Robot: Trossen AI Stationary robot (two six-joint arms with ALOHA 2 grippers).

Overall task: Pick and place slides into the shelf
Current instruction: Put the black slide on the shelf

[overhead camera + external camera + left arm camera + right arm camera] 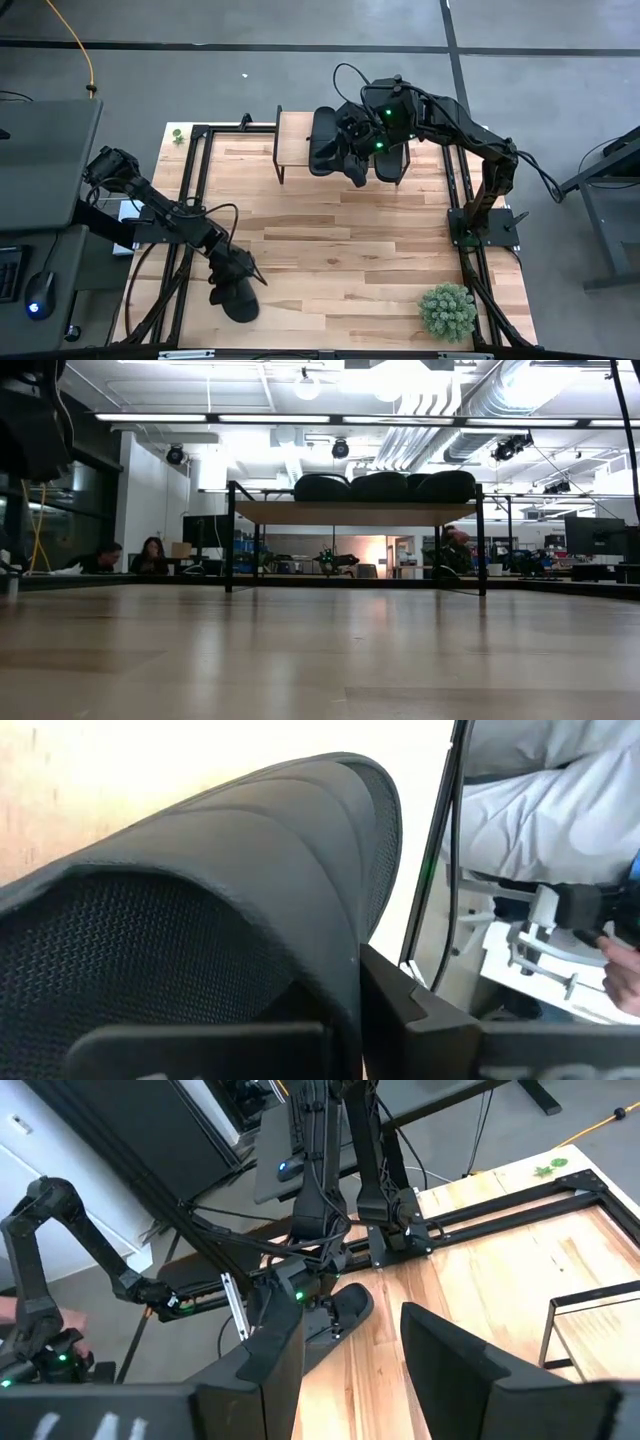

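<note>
Three black slides (380, 486) lie side by side on the shelf's wooden top (292, 140) at the table's far side. My right gripper (355, 1370) hovers open above them (358, 160), with nothing between its fingers. A fourth slide (236, 298) is at the near left of the table, in my left gripper (240, 272). Its wide ribbed strap (250, 870) fills the left wrist view. In the low view this slide and arm show as a dark shape (30, 420) high at the left, above the tabletop. My left gripper is shut on the fourth slide at its ribbed strap (340, 930). One finger (410, 1010) lies against the strap's outer edge; the slide hides the other finger's contact. The gripper comes from above, slanting toward the near edge. The slide hangs below it, lifted clear.
A potted green plant (447, 310) stands at the near right corner. Black frame rails (200, 190) run along both sides of the table, and a small green item (177, 134) sits at the far left corner. People sit beyond the table (150, 552). A person's hand (622, 960) shows off-table.
</note>
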